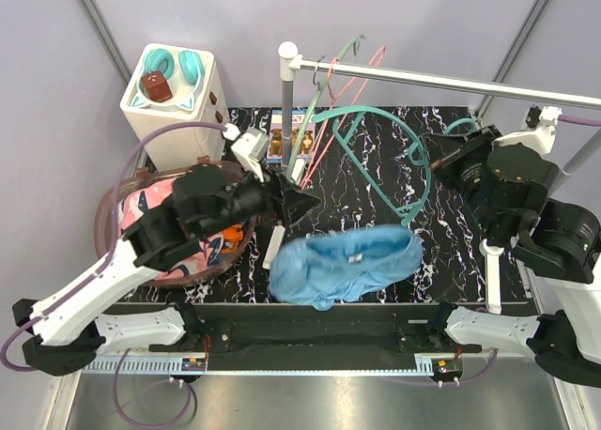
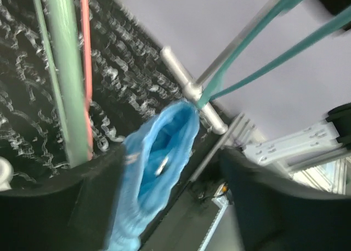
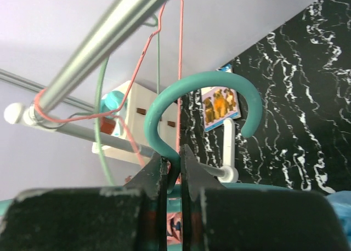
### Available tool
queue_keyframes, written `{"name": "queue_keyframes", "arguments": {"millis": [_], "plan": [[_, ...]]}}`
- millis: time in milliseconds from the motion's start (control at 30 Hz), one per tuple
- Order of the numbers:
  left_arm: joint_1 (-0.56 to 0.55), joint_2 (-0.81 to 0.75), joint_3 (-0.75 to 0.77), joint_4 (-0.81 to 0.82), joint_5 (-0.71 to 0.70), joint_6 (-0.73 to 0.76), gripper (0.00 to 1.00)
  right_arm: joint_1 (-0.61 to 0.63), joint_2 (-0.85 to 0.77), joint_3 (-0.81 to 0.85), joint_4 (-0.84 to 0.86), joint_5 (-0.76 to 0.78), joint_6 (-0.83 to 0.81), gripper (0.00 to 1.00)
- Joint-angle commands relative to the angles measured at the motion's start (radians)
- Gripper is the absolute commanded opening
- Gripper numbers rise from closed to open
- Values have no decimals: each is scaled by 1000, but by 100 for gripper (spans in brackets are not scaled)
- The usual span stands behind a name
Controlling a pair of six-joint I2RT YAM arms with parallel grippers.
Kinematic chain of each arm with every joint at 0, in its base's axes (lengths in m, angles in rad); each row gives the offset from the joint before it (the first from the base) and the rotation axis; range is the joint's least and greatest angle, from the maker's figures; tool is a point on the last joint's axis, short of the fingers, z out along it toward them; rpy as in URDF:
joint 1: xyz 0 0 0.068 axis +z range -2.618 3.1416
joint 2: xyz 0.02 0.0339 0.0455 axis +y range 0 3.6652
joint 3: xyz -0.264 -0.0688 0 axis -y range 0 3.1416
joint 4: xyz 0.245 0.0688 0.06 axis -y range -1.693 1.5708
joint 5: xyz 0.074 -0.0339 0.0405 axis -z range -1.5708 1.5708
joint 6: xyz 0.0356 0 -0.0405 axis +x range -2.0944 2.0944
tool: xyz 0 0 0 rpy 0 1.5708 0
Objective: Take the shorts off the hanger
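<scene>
The plain light blue shorts (image 1: 347,261) hang low over the table's front, with one end still caught on an arm of the teal hanger (image 1: 413,181). My right gripper (image 1: 453,163) is shut on the teal hanger's neck just below its hook (image 3: 164,103). My left gripper (image 1: 297,203) is open beside the shorts. In the left wrist view the shorts (image 2: 159,152) show beyond the spread jaws, close to the left finger (image 2: 66,207). The pink shorts (image 1: 141,205) and the orange patterned shorts (image 1: 221,242) lie in the basket (image 1: 105,214).
A metal rail (image 1: 423,73) on a post (image 1: 286,83) carries a bare pink wire hanger (image 1: 327,120) and a bare green wire hanger (image 1: 331,69). A white box (image 1: 174,101) with teal headphones stands at the back left. A dog picture card (image 1: 289,139) lies behind my left gripper.
</scene>
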Motion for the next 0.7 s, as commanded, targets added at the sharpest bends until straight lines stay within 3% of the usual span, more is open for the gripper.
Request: {"name": "queue_keyframes", "arguments": {"millis": [0,67,100,167,200,367,667], "plan": [[15,24,-31,65,-7,9,23,6,1,71,50,-13,23,0],[15,25,-46,0,-46,-36,1,6,0,71,50,-12,14,0],[15,16,-58,-14,-82,-50,2,6,-10,66,52,-10,10,0],[15,1,-92,-24,-88,-77,16,6,-17,57,52,-6,3,0],[15,-17,-127,-29,-90,-91,31,6,-26,52,55,-5,-2,0],[4,-86,-247,-43,-8,-152,42,7,-62,34,58,-4,-26,0],[-13,-359,-423,-3,131,-76,86,6,-115,-31,58,-21,-25,0]]}}
